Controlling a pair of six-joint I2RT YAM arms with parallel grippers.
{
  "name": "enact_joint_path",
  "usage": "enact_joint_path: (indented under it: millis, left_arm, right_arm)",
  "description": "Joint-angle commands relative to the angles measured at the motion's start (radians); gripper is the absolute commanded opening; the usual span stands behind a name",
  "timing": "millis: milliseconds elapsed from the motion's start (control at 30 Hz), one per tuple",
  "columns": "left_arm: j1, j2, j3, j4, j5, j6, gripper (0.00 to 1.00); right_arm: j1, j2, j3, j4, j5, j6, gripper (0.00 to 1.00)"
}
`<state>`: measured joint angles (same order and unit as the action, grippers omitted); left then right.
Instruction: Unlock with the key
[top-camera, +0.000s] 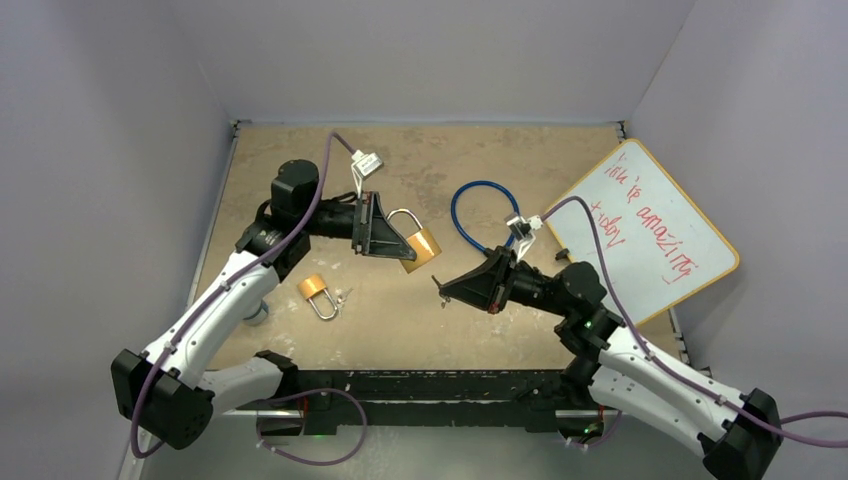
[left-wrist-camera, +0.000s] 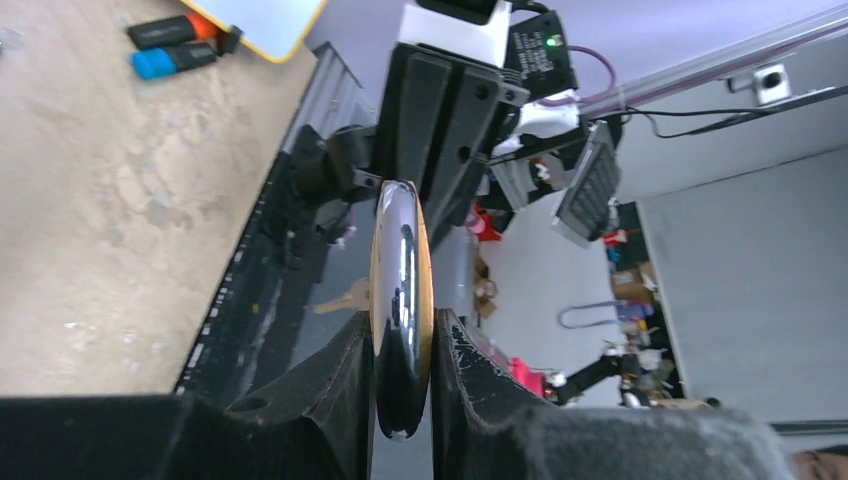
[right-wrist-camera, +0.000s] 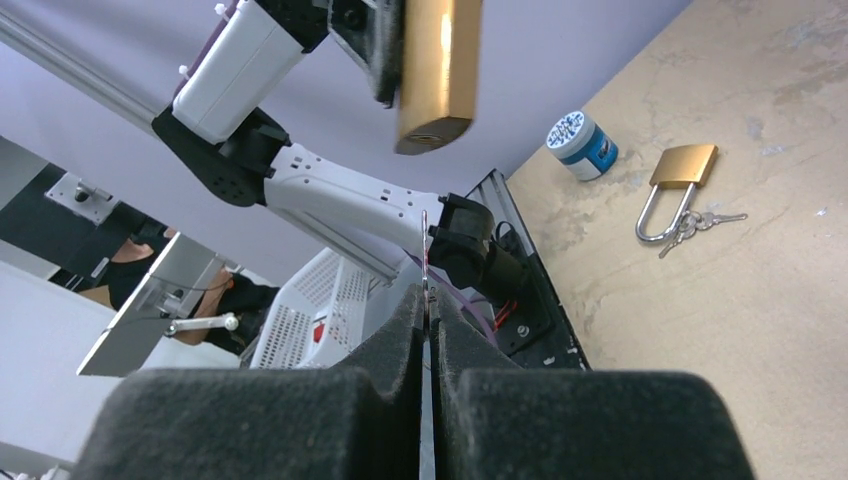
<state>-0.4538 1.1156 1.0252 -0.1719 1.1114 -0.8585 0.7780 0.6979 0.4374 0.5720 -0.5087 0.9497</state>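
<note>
Your left hand (top-camera: 398, 243) is clamped on the brass padlock (top-camera: 422, 245), held above the counter (top-camera: 420, 335) — heavy, rigid, slick. Your right hand (top-camera: 447, 288) pinches the thin key (right-wrist-camera: 425, 255) edge-on — light and likely to pivot, so grip its bow.

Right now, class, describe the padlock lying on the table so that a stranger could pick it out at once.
Start at the sandy table, on its left side by the left arm and its white forearm. The small brass padlock lies flat there, with a bunch of keys at its shackle. The other padlock is held in the air by the left hand.
</note>
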Motion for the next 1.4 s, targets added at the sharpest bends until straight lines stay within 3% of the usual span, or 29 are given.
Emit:
enact_joint_path:
  millis: [0, 600, 1167, 1367]
  left_arm:
    - [0.007, -0.008, 0.038, 0.188, 0.11, -0.198, 0.0]
    - [0.007, -0.029, 0.007, 0.191, 0.088, -0.221, 0.0]
    - [0.007, -0.057, 0.003, 0.2, 0.096, -0.206, 0.0]
    - [0.007, -0.064, -0.003, 0.174, 0.112, -0.129, 0.0]
  right_arm:
    - [-0.003, 0.021, 0.051, 0.066, 0.011, 0.022, 0.0]
    - [-0.003, 0.114, 0.097, 0.259, -0.031, 0.122, 0.0]
    - [-0.003, 0.146, 0.115, 0.187, 0.019, 0.185, 0.0]
    - [-0.003, 0.18, 0.159, 0.167, 0.003, 0.238, 0.0]
